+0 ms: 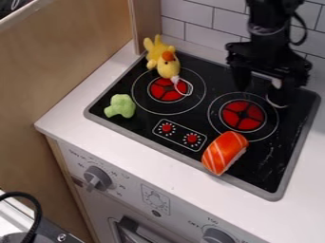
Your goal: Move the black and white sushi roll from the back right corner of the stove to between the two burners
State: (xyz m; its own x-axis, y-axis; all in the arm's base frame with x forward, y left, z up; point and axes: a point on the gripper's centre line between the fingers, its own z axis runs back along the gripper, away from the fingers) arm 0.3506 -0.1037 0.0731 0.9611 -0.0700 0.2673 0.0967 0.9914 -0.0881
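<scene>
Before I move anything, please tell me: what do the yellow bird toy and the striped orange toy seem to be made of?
The yellow bird toy looks like matte plush, judging by its soft, uneven surface. The striped orange toy looks smoother, with rounded edges; it could be fabric or plastic.

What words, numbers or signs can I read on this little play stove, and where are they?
"100": above the round dark-grey right-hand knob, on the white front panel.
"OFF": left of that same knob.
Square symbol: between the knobs, with no readable word.
Too small to read for sure: the marks around the round dark-grey left-hand knob.
</scene>
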